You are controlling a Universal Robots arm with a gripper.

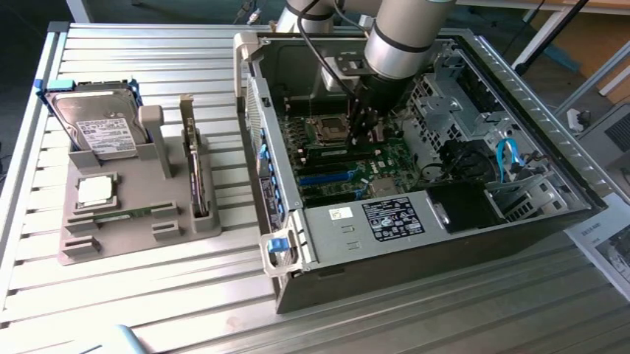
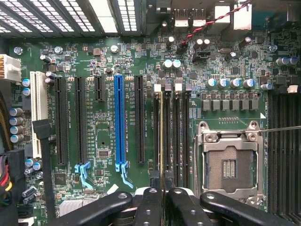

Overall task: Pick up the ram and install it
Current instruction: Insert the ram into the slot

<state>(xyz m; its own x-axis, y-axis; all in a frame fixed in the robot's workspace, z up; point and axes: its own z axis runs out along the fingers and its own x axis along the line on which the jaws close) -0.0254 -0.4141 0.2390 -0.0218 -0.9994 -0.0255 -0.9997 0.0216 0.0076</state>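
clamping ram in narrowed gripper, lining up with dimm slots, 3 o'clock of tray, ext. view; prob. not seating yet.

table: ribbed metal slats | light: bright glare on slats

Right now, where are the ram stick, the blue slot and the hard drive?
ram stick [image 2: 162,136]: wrist view, on its thin edge facing the camera.
blue slot [image 2: 119,122]: wrist view, on the middle of its long body.
hard drive [image 1: 103,133]: exterior view, on its white label.
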